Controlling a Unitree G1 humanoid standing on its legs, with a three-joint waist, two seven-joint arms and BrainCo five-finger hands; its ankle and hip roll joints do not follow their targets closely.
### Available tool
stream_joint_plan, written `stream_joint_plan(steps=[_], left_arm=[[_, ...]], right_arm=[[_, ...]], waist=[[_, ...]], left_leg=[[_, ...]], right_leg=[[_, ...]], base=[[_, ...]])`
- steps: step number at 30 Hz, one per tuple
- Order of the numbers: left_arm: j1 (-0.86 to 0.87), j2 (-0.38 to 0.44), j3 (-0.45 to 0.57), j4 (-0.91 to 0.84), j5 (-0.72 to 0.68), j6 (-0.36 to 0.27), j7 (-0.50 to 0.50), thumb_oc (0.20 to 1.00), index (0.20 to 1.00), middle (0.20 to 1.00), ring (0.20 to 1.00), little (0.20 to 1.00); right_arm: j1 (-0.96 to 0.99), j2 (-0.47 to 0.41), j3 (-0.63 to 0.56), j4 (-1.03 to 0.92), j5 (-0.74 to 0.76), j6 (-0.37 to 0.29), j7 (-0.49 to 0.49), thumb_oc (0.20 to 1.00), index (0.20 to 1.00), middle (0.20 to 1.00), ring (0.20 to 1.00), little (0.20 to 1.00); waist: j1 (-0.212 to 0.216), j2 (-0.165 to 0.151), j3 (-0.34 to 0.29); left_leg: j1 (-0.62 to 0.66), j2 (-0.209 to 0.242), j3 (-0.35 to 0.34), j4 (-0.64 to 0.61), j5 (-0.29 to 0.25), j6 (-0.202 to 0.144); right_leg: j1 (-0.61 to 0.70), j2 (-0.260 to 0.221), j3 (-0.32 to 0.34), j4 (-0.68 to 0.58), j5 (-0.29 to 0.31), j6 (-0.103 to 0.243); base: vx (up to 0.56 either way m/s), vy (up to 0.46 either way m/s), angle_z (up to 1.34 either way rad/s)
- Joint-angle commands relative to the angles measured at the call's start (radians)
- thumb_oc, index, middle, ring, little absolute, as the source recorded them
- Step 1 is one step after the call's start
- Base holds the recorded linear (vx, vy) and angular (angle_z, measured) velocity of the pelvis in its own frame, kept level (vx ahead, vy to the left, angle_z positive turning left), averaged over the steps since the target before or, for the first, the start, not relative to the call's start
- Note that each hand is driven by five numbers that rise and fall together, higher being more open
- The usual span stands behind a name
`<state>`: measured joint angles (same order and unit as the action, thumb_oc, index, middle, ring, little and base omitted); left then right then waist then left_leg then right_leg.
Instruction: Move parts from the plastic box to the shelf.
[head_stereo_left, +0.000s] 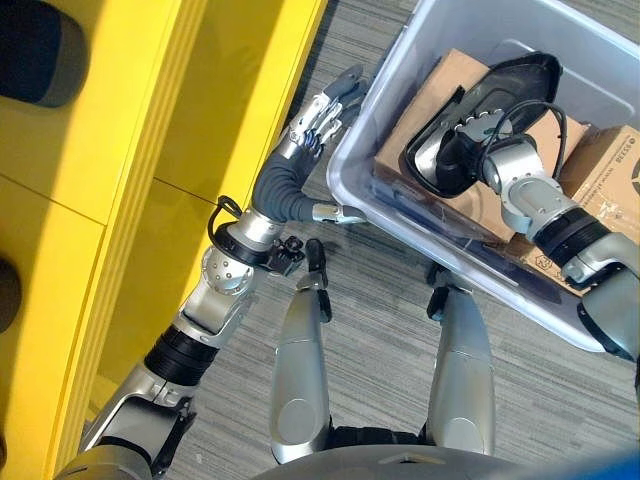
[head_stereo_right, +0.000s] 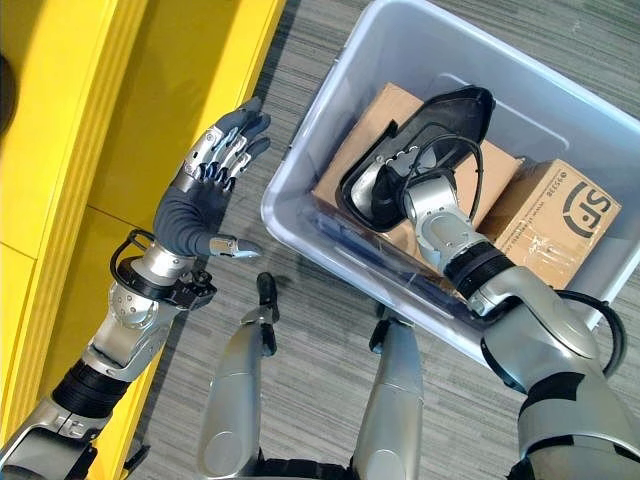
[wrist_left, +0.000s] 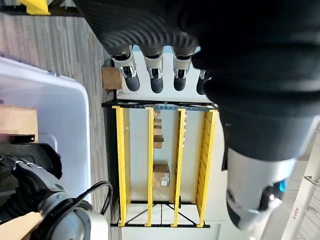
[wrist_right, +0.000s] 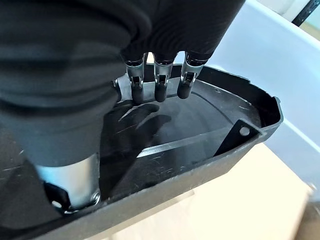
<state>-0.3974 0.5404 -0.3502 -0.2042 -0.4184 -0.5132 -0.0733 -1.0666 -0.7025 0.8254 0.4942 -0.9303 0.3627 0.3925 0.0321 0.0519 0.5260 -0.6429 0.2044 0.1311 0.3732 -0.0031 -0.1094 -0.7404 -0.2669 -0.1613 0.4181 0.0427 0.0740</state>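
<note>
A black moulded plastic part (head_stereo_left: 515, 80) with a raised rim lies on a brown cardboard carton (head_stereo_left: 440, 90) inside the clear plastic box (head_stereo_left: 350, 150). My right hand (head_stereo_left: 462, 150) reaches into the part's hollow. In the right wrist view its fingers (wrist_right: 157, 85) hang nearly straight just above the part's inner face (wrist_right: 200, 125), the thumb apart, gripping nothing. My left hand (head_stereo_right: 215, 165) is raised, open and bare, between the box's left wall and the yellow shelf (head_stereo_left: 120, 150).
A second printed carton (head_stereo_right: 555, 215) fills the box's right end. The floor is grey striped carpet (head_stereo_left: 380, 330). The left wrist view looks past the box (wrist_left: 50, 115) to a far yellow rack (wrist_left: 160, 160) holding small cartons.
</note>
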Motion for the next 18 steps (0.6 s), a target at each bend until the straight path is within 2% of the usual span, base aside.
stream_joint_plan(steps=[1,4,7,8,10,11,13,14,15,16,17,18], left_arm=[[0.056,0.019,0.059,-0.149,0.007,-0.049,0.03,1.0,1.0,1.0,1.0,1.0],[0.062,0.024,0.059,-0.156,0.021,-0.05,0.045,1.0,1.0,1.0,1.0,1.0],[0.061,0.027,0.05,-0.157,0.041,-0.051,0.068,1.0,1.0,1.0,1.0,1.0],[0.061,0.027,0.047,-0.159,0.043,-0.051,0.068,1.0,1.0,1.0,1.0,1.0],[0.052,0.023,0.034,-0.155,0.065,-0.05,0.08,1.0,1.0,1.0,1.0,1.0],[0.046,0.02,0.025,-0.149,0.079,-0.062,0.077,1.0,1.0,1.0,1.0,1.0],[0.019,0.013,0.002,-0.136,0.112,-0.083,0.097,1.0,1.0,1.0,1.0,1.0],[0.003,0.008,-0.009,-0.132,0.137,-0.084,0.119,1.0,1.0,1.0,1.0,1.0],[-0.013,0.005,-0.02,-0.131,0.151,-0.093,0.133,1.0,1.0,1.0,1.0,1.0],[-0.029,-0.002,-0.025,-0.138,0.168,-0.082,0.155,1.0,1.0,1.0,1.0,1.0],[-0.061,-0.016,-0.031,-0.141,0.181,-0.059,0.181,1.0,1.0,1.0,1.0,1.0],[-0.083,-0.027,-0.035,-0.14,0.18,-0.048,0.193,1.0,1.0,1.0,1.0,1.0]], right_arm=[[0.065,-0.093,-0.032,-0.051,-0.065,-0.021,0.09,1.0,1.0,1.0,1.0,1.0],[0.088,-0.112,-0.041,-0.147,-0.098,-0.031,0.11,1.0,1.0,1.0,1.0,1.0],[0.111,-0.137,-0.055,-0.257,-0.145,-0.039,0.054,1.0,1.0,1.0,1.0,1.0],[0.119,-0.144,-0.062,-0.279,-0.135,-0.043,-0.011,1.0,1.0,1.0,1.0,1.0],[0.108,-0.151,-0.062,-0.294,-0.081,-0.059,-0.207,1.0,1.0,1.0,1.0,1.0],[0.101,-0.154,-0.064,-0.297,-0.016,-0.071,-0.397,1.0,1.0,1.0,1.0,1.0],[0.077,-0.142,-0.079,-0.304,0.064,-0.086,-0.599,1.0,1.0,1.0,1.0,1.0],[0.077,-0.135,-0.112,-0.315,0.133,-0.151,-0.742,1.0,1.0,1.0,1.0,1.0],[0.078,-0.129,-0.137,-0.32,0.184,-0.185,-0.855,1.0,1.0,1.0,1.0,1.0],[0.091,-0.113,-0.182,-0.335,0.202,-0.235,-0.911,1.0,1.0,1.0,1.0,1.0],[0.102,-0.087,-0.239,-0.358,0.222,-0.314,-0.988,1.0,1.0,1.0,1.0,1.0],[0.108,-0.067,-0.269,-0.368,0.22,-0.361,-1.011,1.0,1.0,1.0,1.0,1.0]], waist=[[-0.006,0.011,-0.006],[-0.016,0.002,-0.006],[-0.032,-0.008,-0.006],[-0.036,-0.009,-0.006],[-0.041,-0.009,-0.006],[-0.045,-0.007,-0.006],[-0.052,-0.002,-0.006],[-0.06,0.0,-0.006],[-0.063,0.002,-0.006],[-0.073,0.006,-0.006],[-0.086,0.011,-0.006],[-0.093,0.015,-0.006]], left_leg=[[-0.019,-0.048,0.002,-0.038,0.035,0.034],[-0.015,-0.042,0.008,-0.038,0.035,0.031],[-0.01,-0.033,0.017,-0.035,0.032,0.032],[-0.01,-0.033,0.017,-0.034,0.032,0.032],[-0.006,-0.032,0.019,-0.035,0.031,0.034],[-0.003,-0.031,0.02,-0.035,0.029,0.035],[0.001,-0.03,0.024,-0.036,0.028,0.037],[0.006,-0.031,0.028,-0.037,0.026,0.038],[0.007,-0.031,0.03,-0.036,0.025,0.038],[0.01,-0.033,0.032,-0.036,0.023,0.038],[0.019,-0.036,0.037,-0.035,0.018,0.037],[0.022,-0.039,0.039,-0.033,0.014,0.036]], right_leg=[[0.022,0.113,-0.002,0.077,-0.106,-0.01],[0.024,0.116,0.001,0.071,-0.102,-0.007],[0.024,0.123,0.011,0.074,-0.105,-0.007],[0.023,0.125,0.015,0.075,-0.105,-0.006],[0.026,0.127,0.018,0.072,-0.104,-0.008],[0.028,0.128,0.02,0.07,-0.104,-0.007],[0.029,0.129,0.024,0.069,-0.103,-0.008],[0.032,0.13,0.027,0.066,-0.102,-0.008],[0.031,0.13,0.03,0.067,-0.101,-0.007],[0.033,0.132,0.035,0.066,-0.103,-0.007],[0.037,0.133,0.043,0.066,-0.107,-0.009],[0.037,0.133,0.048,0.067,-0.11,-0.009]], base=[[-0.01,0.015,-0.12],[-0.02,0.016,-0.1],[-0.03,0.012,-0.08],[-0.02,0.009,-0.12],[-0.02,0.026,-0.13],[-0.03,0.041,-0.12],[-0.03,0.054,-0.12],[-0.03,0.065,-0.13],[-0.02,0.08,-0.14],[-0.01,0.113,-0.14],[0.0,0.131,-0.12],[0.0,0.14,-0.14]])
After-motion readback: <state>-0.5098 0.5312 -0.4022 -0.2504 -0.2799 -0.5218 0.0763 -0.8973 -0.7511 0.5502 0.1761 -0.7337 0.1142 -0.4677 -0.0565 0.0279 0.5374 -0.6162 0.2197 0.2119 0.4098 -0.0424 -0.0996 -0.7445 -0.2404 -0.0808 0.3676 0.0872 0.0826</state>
